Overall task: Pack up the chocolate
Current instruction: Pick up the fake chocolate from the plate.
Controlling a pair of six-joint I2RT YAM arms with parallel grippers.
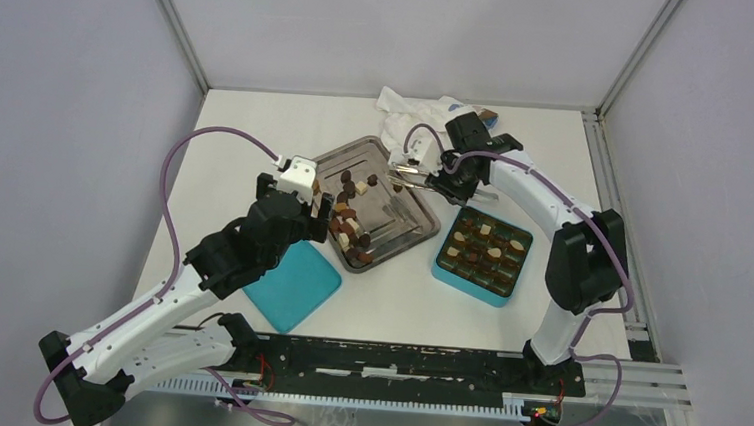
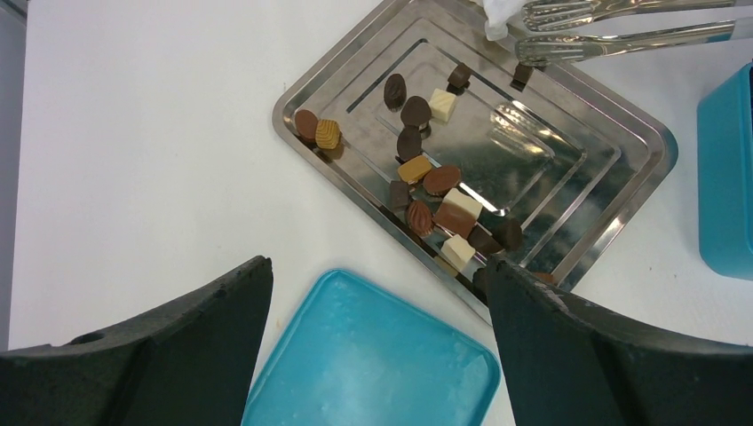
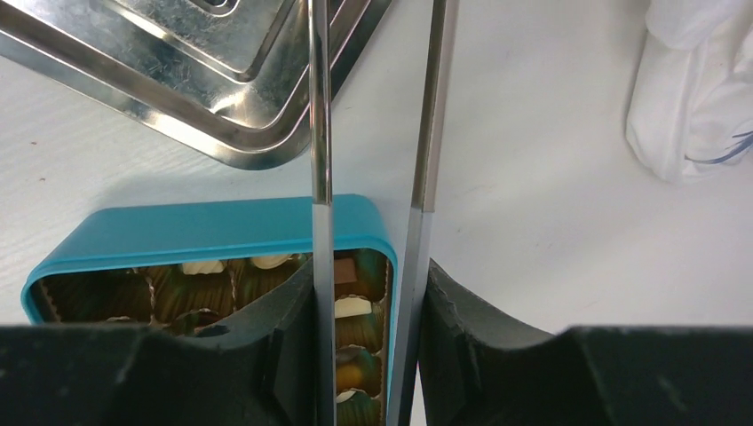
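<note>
Several loose pieces of chocolate (image 2: pixel 435 182), dark, light brown and cream, lie in the steel tray (image 2: pixel 622 213), mostly along its near-left side (image 1: pixel 347 221). More pieces fill the cups of the teal box (image 1: pixel 483 253), seen close up in the right wrist view (image 3: pixel 355 306). My left gripper (image 2: pixel 377 266) hangs open over the tray's near corner and the teal lid (image 2: pixel 373 355), with nothing in it. My right gripper (image 3: pixel 368 284) holds a pair of metal tongs (image 3: pixel 320 133). The tong tips (image 2: pixel 533 44) reach over the tray's far corner with nothing between them.
A white cloth (image 1: pixel 415 115) with blue marks lies bunched behind the tray. The teal lid (image 1: pixel 293 282) lies flat on the table left of the box. The teal box (image 3: pixel 204 231) stands to the right of the tray's rim (image 3: pixel 222 133).
</note>
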